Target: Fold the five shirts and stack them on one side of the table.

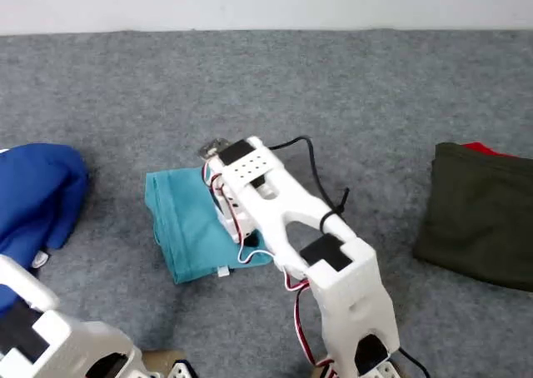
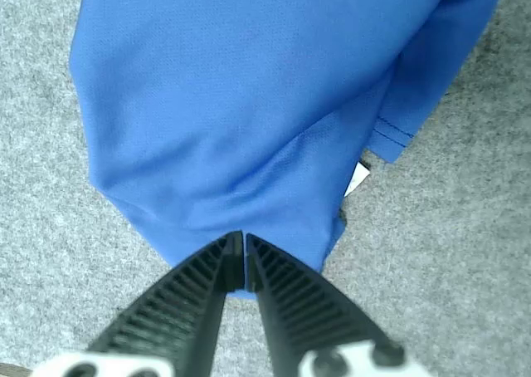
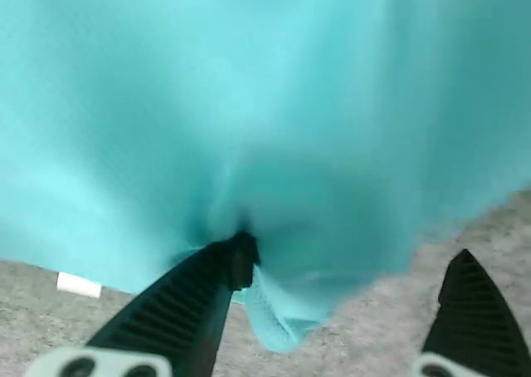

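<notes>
Handling these shirts is, I judge, going to mean dealing with light, limp cloth that is sagging and slipping out of any fold unless it is being taken by a hem or a doubled edge. A pinch through both layers near a corner should be holding best.

The teal shirt is lying folded into a rough rectangle near the middle of the grey tabletop. The right end effector is standing over it with its fingers apart, one fingertip pressing into the teal cloth near its edge and the other standing clear at the cloth's border.

The blue shirt is lying bunched and unfolded at the left side. The left end effector is hovering with its fingers together above that shirt's edge, and I cannot tell whether any cloth is being caught between them.

A dark olive shirt is resting folded at the right side, over a red shirt.
</notes>
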`<action>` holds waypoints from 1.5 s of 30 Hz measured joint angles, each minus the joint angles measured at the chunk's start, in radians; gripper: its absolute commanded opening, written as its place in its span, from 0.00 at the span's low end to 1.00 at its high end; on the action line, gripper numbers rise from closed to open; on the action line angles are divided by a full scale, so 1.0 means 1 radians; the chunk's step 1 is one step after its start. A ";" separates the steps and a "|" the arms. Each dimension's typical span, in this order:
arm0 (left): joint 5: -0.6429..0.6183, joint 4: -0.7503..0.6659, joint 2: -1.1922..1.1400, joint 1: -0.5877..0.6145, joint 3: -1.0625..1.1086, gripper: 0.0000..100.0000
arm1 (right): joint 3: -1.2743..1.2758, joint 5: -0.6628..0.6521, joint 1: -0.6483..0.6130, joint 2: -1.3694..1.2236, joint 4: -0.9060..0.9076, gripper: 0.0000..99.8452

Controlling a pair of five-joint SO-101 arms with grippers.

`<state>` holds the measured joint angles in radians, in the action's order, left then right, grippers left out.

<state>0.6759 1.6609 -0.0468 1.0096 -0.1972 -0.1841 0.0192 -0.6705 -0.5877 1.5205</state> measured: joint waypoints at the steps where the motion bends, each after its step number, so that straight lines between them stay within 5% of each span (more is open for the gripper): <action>1: 0.000 0.000 0.000 0.000 0.000 0.02 | -0.002 0.000 -0.002 -0.002 0.000 0.19; 5: 0.000 0.000 0.000 0.000 0.000 0.02 | -0.012 -0.002 -0.002 -0.015 0.000 0.00; 13: 0.000 0.000 0.000 0.000 0.000 0.02 | -0.015 -0.081 0.052 -0.011 0.055 0.01; 17: 0.000 0.000 0.000 0.000 0.000 0.02 | 0.005 -0.226 0.155 0.038 0.132 0.01; 27: 0.000 0.000 0.002 0.000 0.000 0.02 | 0.006 -1.103 0.603 0.106 0.175 0.01; 31: 0.000 0.000 0.005 0.000 0.000 0.02 | -0.074 -1.347 0.643 0.106 0.087 0.01; 40: 0.000 0.000 0.008 0.000 0.000 0.02 | -0.255 -1.401 0.540 0.061 -0.049 0.01; 45: 0.000 0.000 0.008 0.000 0.000 0.02 | -0.327 -1.263 0.503 0.052 -0.043 0.15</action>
<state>0.6759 1.6609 -0.0391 1.0096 -0.1972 -0.5109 -1.2436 -0.1672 -0.5355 1.4776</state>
